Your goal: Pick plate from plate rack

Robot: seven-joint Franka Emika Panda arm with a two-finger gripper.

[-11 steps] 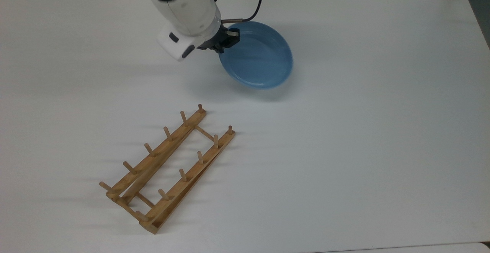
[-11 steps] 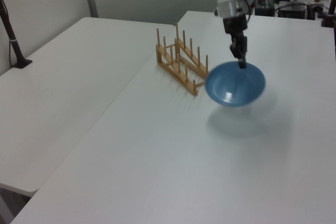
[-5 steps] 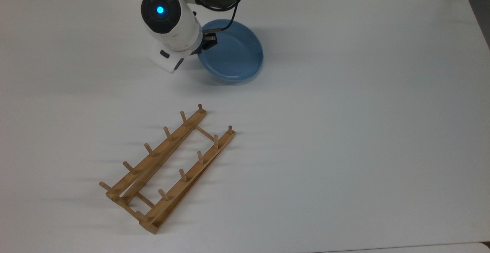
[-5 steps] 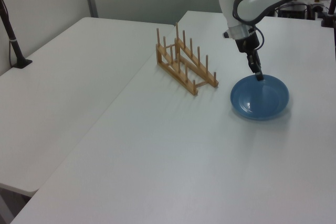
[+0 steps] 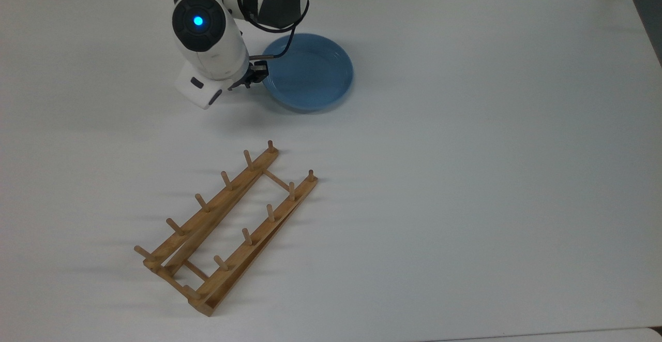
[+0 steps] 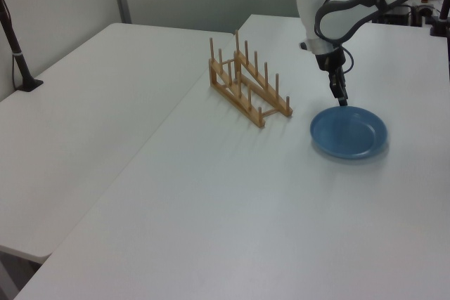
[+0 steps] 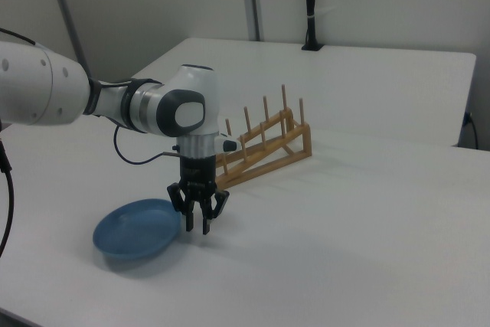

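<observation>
We see the plate (image 5: 309, 71) lying flat on the table (image 5: 465, 150), well apart from the plate rack (image 5: 227, 228), which holds nothing. Our gripper (image 7: 199, 227) hangs just beside the plate's rim on the rack's side, released, fingers slightly apart and grasping nothing.

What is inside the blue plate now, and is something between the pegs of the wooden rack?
The plate lies flat on the white table and nothing lies in it. The plate rack holds nothing between its pegs. What is under the plate cannot be seen.
</observation>
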